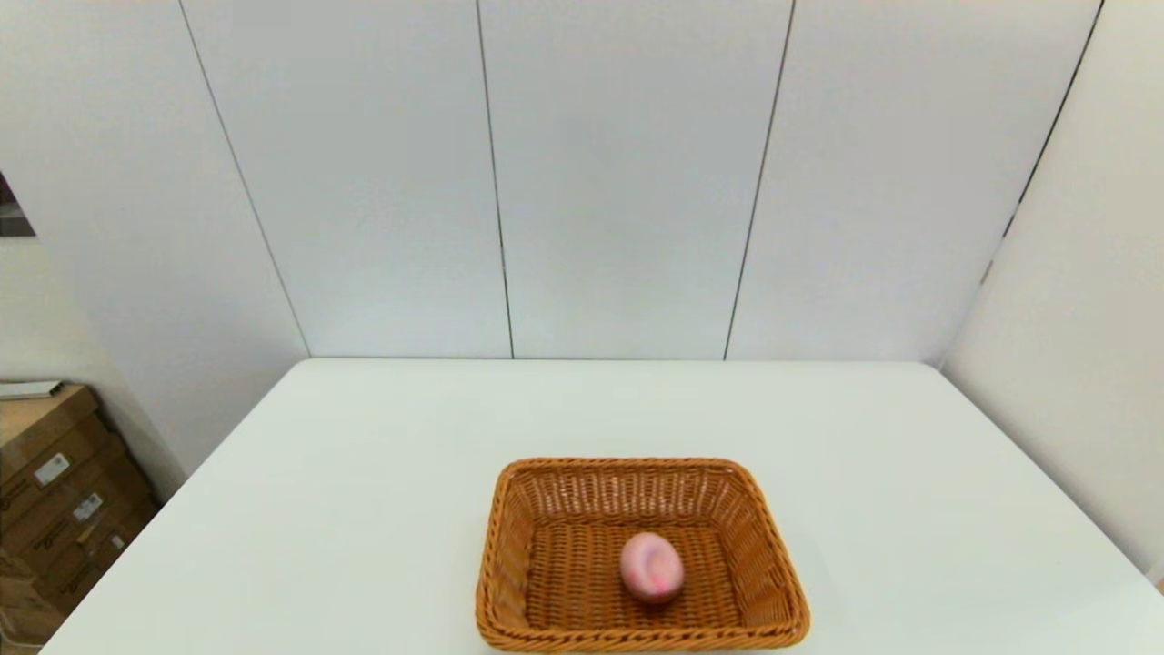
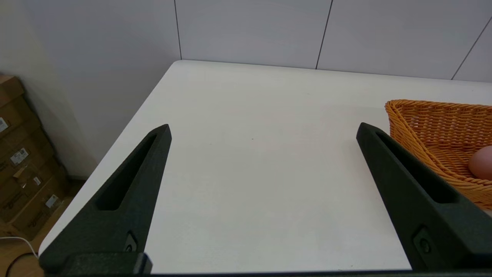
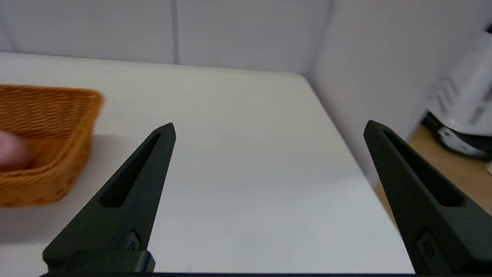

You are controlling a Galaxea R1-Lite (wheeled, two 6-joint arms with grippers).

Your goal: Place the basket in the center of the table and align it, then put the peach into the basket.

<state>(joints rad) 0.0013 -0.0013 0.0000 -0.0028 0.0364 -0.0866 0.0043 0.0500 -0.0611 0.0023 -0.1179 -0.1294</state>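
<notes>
The orange-brown wicker basket (image 1: 509, 555) stands on the white table (image 1: 364, 473), near its front edge and about mid-width, its sides square to the table. The pink peach (image 1: 651, 567) lies inside it on the woven floor. Neither arm shows in the head view. My left gripper (image 2: 263, 129) is open over bare table, with the basket (image 2: 434, 130) and a sliver of the peach (image 2: 482, 163) off to one side. My right gripper (image 3: 269, 129) is open too, empty, near the table's right edge, the basket (image 3: 50, 115) and the blurred peach (image 3: 9, 152) beyond it.
Cardboard boxes (image 1: 55, 491) are stacked on the floor left of the table. White wall panels close off the back and right. A white and black machine (image 3: 461, 111) stands on the floor past the table's right edge.
</notes>
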